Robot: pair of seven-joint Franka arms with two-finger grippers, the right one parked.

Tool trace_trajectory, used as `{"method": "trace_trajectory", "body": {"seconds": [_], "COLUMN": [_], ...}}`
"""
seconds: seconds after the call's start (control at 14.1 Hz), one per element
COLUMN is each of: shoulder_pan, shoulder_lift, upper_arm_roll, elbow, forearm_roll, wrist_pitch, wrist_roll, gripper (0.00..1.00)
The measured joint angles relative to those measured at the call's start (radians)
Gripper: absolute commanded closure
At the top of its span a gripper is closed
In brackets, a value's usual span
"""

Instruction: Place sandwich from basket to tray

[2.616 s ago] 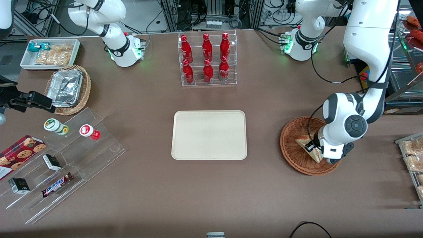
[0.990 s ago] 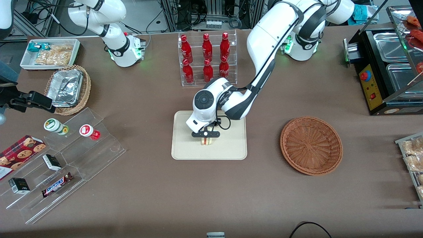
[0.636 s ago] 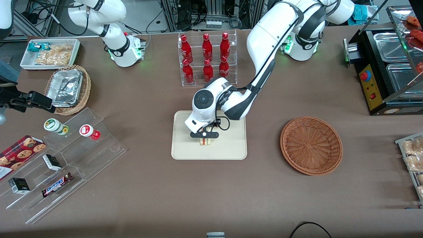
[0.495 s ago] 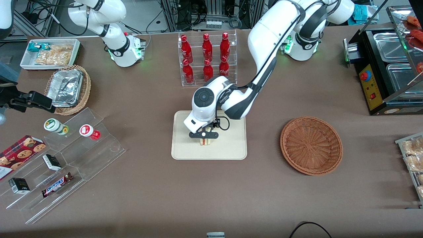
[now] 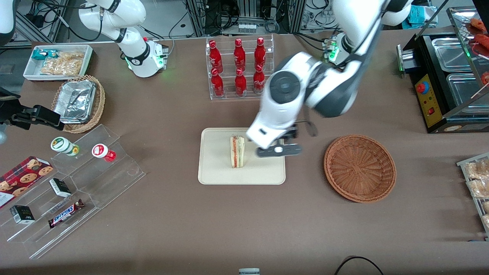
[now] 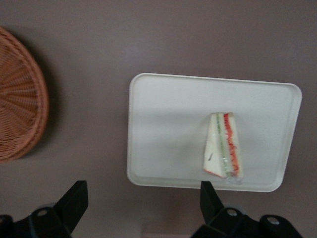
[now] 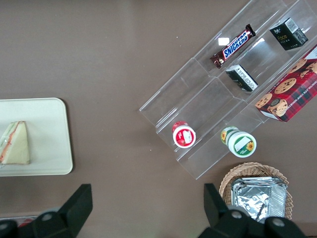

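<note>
The sandwich [image 5: 237, 151], a white wedge with red and green filling, stands on its edge on the cream tray [image 5: 217, 168], free of any grip. My left gripper [image 5: 278, 150] hangs raised over the tray's edge toward the working arm's end, between the sandwich and the reddish-brown basket [image 5: 359, 167]. The basket holds nothing. In the left wrist view the gripper [image 6: 142, 199] is open and empty, its black fingers [image 6: 74, 198] spread wide, with the sandwich [image 6: 224, 151], tray [image 6: 168, 129] and basket [image 6: 20, 124] below. The right wrist view also shows the sandwich [image 7: 15, 144] on the tray [image 7: 49, 134].
A clear rack of red bottles [image 5: 240, 68] stands farther from the front camera than the tray. Toward the parked arm's end are an acrylic snack stand [image 5: 76, 183], a tan basket with foil containers [image 5: 79, 102] and a white bin [image 5: 57, 61]. A food warmer [image 5: 447, 76] stands toward the working arm's end.
The gripper was shut on the sandwich low over the tray; it has let go, risen and moved toward the basket. The sandwich now stands alone on the tray.
</note>
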Motion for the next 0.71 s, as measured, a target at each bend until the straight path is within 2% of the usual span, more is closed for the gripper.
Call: {"method": "trace_trajectory", "body": {"seconds": [0.21,0.57,0.71], "shoulder_pan": [0.116,0.320,0.389], "shoulder_lift": [-0.129,-0.363,-0.424], "upper_arm_roll": [0.002,0.004,0.005], "elbow": [-0.089,-0.326,-0.377], "forearm_roll": [0.000,0.001,0.001], "wrist_pitch": [-0.079,-0.084,-0.089], "wrist_roll": [0.104,0.314,0.362], "gripper": [0.00,0.00,0.00]}}
